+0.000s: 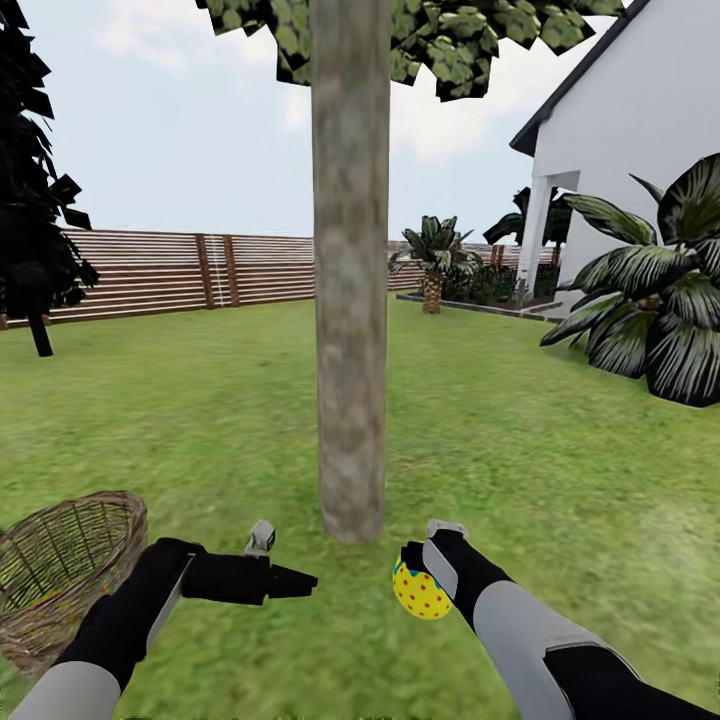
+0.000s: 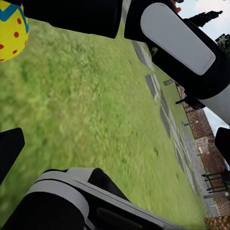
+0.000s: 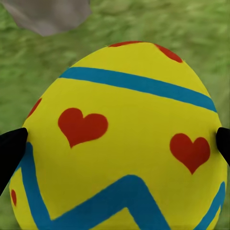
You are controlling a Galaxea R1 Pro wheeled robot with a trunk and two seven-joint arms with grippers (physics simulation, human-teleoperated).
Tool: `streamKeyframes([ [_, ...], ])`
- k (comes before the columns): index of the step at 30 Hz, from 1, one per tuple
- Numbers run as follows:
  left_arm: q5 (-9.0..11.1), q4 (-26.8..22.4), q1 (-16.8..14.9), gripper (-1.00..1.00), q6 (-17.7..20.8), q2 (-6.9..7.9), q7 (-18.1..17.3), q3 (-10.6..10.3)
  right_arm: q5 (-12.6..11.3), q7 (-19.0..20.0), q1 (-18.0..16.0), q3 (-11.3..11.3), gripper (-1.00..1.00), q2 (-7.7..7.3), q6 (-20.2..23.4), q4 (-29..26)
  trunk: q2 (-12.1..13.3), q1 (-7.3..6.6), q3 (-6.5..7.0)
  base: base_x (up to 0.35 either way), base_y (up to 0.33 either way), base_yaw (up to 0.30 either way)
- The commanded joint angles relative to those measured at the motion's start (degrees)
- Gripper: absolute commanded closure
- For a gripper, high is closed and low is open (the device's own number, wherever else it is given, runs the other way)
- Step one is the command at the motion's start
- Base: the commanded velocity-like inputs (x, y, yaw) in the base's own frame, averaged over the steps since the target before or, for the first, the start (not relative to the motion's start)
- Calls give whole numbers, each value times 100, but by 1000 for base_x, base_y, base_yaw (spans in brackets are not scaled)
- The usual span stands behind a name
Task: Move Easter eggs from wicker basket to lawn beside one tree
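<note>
The tree (image 1: pixel 350 300) has a thick grey-brown trunk rising from the lawn (image 1: pixel 200 420) straight ahead. My right gripper (image 1: pixel 415 585) is shut on a yellow Easter egg (image 1: pixel 420 592) with red dots, just right of the trunk's base and low over the grass. In the right wrist view the egg (image 3: pixel 124 143) has blue bands and red hearts, and sits between the black fingertips (image 3: pixel 10 153). The same egg (image 2: pixel 12 28) shows in the left wrist view. The wicker basket (image 1: pixel 70 570) stands at the lower left. My left gripper (image 1: pixel 300 580) is open beside it, pointing toward the trunk, with grass between its fingers (image 2: pixel 9 148).
A black conifer (image 1: pixel 30 200) stands far left before a slatted wooden fence (image 1: pixel 180 270). Short palms (image 1: pixel 435 265), a large leafy plant (image 1: pixel 660 300) and a white house (image 1: pixel 640 120) lie to the right. Paving stones (image 2: pixel 158 96) cross the grass behind.
</note>
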Motion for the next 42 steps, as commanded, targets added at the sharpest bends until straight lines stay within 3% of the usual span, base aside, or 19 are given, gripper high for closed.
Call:
streamKeyframes([
  [1, -14, -4, -2, -100, 60, 4, -30, -11, -52, -39, -2, 23, 100, 0, 23, -11, -5, 1, -29, 0, 0, 0],
  [42, -7, -5, 10, -100, 1, -7, -30, -11, -52, -39, -2, 23, 100, 0, -181, -8, -60, 107, -938, 0, 0, 0],
])
